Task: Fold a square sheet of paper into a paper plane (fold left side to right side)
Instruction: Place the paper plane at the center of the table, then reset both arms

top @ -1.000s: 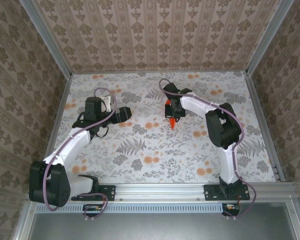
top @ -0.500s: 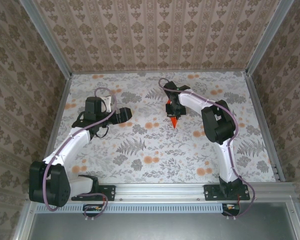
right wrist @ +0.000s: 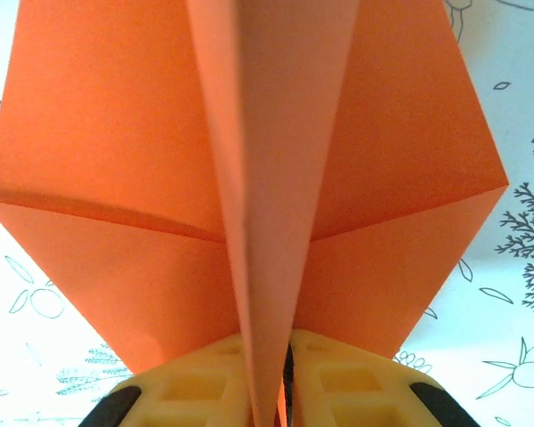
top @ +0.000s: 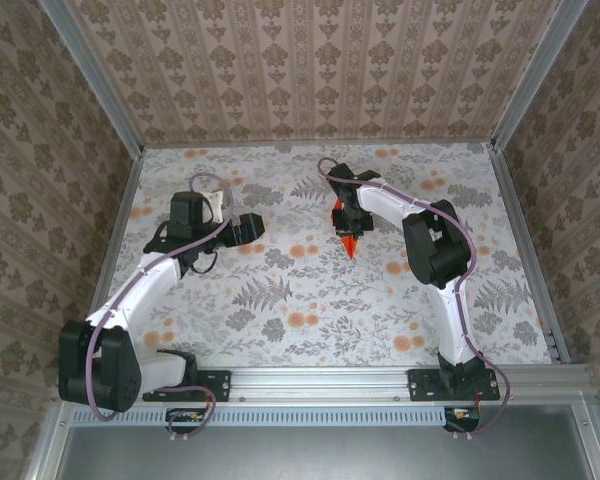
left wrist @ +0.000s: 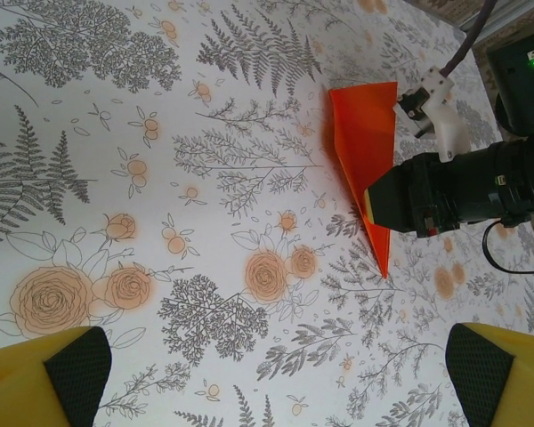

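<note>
The square sheet of paper is a bright orange, creased, pointed shape: the paper plane. It lies right of the table's middle with its tip toward the arms' bases. My right gripper sits over its wide end. In the right wrist view the plane's raised centre fold runs down between the yellow fingers, and my right gripper is shut on that fold. My left gripper hovers to the left, well apart from the plane. In its own view my left gripper is open with nothing between its fingers.
The table carries a printed cloth of grey ferns and pale orange flowers. Metal rails and patterned walls close in the left, right and far sides. The right arm's black wrist rests over the plane's right half in the left wrist view.
The right arm's elbow has shifted a little to the left while its gripper stays on the plane. The plane's tip has shifted slightly to the right; the left arm has not visibly moved.
</note>
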You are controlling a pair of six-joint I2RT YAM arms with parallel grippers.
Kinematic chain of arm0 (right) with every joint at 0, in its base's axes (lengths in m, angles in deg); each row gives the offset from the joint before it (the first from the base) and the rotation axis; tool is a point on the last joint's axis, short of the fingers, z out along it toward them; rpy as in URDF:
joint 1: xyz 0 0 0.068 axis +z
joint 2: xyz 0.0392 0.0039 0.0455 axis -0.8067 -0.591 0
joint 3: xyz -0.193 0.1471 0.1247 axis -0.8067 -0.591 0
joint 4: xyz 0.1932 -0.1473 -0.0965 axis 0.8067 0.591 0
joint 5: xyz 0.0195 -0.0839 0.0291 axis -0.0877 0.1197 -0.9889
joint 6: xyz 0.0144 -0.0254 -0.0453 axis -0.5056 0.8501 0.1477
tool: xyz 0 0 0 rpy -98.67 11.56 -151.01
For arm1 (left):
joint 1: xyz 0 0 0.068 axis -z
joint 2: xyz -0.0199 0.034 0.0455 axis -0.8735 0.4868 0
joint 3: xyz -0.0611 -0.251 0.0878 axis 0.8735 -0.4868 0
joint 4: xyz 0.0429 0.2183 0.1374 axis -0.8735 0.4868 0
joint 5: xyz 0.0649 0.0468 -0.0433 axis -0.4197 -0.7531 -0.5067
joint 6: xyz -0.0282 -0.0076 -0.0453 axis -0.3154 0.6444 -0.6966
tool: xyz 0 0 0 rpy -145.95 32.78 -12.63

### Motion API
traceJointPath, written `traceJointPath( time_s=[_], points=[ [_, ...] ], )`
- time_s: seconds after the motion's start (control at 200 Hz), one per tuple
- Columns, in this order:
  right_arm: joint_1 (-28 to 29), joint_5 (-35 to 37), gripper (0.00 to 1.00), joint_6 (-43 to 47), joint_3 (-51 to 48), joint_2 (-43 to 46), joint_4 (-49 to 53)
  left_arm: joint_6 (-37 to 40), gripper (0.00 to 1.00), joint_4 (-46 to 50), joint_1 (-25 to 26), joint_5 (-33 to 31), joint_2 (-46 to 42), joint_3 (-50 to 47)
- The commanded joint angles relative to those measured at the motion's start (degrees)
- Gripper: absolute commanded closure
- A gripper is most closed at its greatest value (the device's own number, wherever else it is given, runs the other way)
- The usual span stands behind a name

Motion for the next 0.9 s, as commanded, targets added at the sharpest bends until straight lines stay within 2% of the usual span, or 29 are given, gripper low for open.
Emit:
traceJointPath(
  time_s=[0.0, 0.59, 0.715, 0.9],
  points=[
    [0.06, 0.88, 0.83, 1.15, 1.24, 1.26, 3.18, 1.14, 0.00, 0.77, -0.51, 1.21, 0.21, 2.33],
    [1.02, 4.45, 0.70, 1.27, -1.29, 11.15, 8.25, 0.47, 0.00, 1.12, -0.92, 0.05, 0.94, 5.02],
    [1.03, 8.12, 0.64, 2.04, -4.88, 17.89, 7.60, -0.53, 0.00, 0.14, -1.68, -2.84, -0.05, 4.41],
    [-0.13, 12.73, 0.45, 5.13, -15.67, 33.16, -0.18, -1.33, 0.00, -2.17, -3.59, -12.93, -4.65, 1.87]
  ],
)
